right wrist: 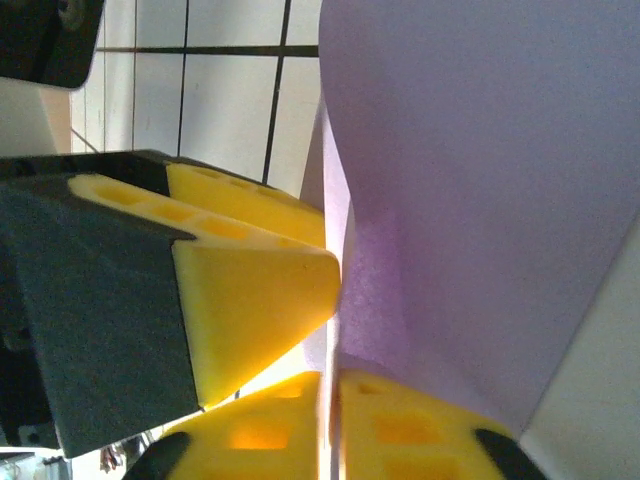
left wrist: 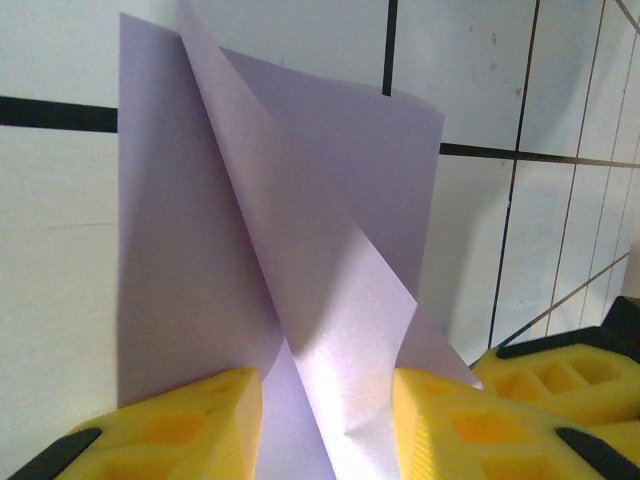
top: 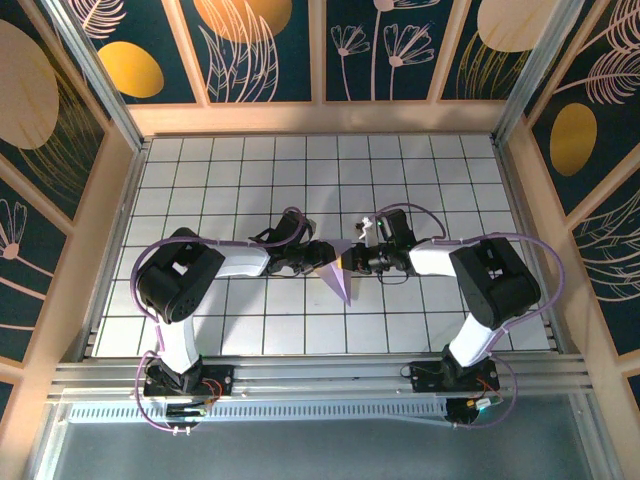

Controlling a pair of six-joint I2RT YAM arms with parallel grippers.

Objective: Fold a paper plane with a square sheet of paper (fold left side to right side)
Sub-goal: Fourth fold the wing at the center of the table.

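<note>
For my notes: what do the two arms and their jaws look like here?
Left arm and right arm match: bulky black joint housings, white links between, black bases on a silver rail. Lavender cables loop alongside each. The jaws are yellow wedges with moulded rectangular pockets, black-backed.

Top camera looks down from 6 o'clock, far off. Wrist cameras, at 9 and 3, closely share the paper [left wrist: 300,250].
</note>
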